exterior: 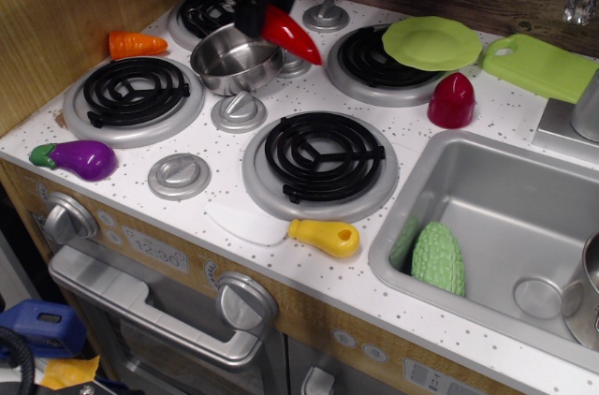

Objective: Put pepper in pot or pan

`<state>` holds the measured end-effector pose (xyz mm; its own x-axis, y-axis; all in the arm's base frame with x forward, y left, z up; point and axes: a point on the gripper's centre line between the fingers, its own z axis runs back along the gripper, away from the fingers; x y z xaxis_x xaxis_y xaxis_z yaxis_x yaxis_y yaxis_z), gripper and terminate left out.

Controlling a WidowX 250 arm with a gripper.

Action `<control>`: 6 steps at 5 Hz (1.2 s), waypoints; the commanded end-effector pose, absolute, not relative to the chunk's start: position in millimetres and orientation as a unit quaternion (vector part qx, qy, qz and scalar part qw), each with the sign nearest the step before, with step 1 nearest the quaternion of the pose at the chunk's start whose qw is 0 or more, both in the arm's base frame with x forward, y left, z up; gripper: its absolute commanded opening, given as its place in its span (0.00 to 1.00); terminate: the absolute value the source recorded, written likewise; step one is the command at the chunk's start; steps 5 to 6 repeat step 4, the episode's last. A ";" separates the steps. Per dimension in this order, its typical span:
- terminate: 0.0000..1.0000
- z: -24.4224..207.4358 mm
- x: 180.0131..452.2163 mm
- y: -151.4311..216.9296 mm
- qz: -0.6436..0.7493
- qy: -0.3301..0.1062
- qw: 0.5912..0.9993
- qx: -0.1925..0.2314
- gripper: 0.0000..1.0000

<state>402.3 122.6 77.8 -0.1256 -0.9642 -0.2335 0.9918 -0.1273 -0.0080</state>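
Note:
My black gripper (257, 21) is shut on the stem end of the glossy red pepper (291, 35) and holds it in the air. The pepper points down to the right, over the right rim of the shiny steel pot (236, 62). The pot stands upright between the back left and back right burners and looks empty. The gripper hangs over the pot's far edge and hides part of the back left burner.
An orange carrot (136, 43) lies left of the pot. A purple eggplant (79, 158) is at front left. A dark-red dome (452, 99), green plate (431, 42) and green board (541, 65) sit to the right. The sink (487, 217) holds a green vegetable (438, 256). A yellow-handled spatula (323, 236) lies in front.

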 end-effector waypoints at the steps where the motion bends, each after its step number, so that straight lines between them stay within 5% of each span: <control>1: 0.00 109.1 410.2 153.9 -0.760 0.056 0.632 0.143 0.00; 2: 0.00 106.0 412.5 152.9 -0.768 0.047 0.620 0.153 1.00; 3: 0.00 106.0 412.5 152.9 -0.768 0.047 0.620 0.153 1.00; 4: 1.00 106.0 412.5 152.9 -0.768 0.047 0.620 0.153 1.00; 6: 1.00 106.0 412.5 152.9 -0.768 0.047 0.620 0.153 1.00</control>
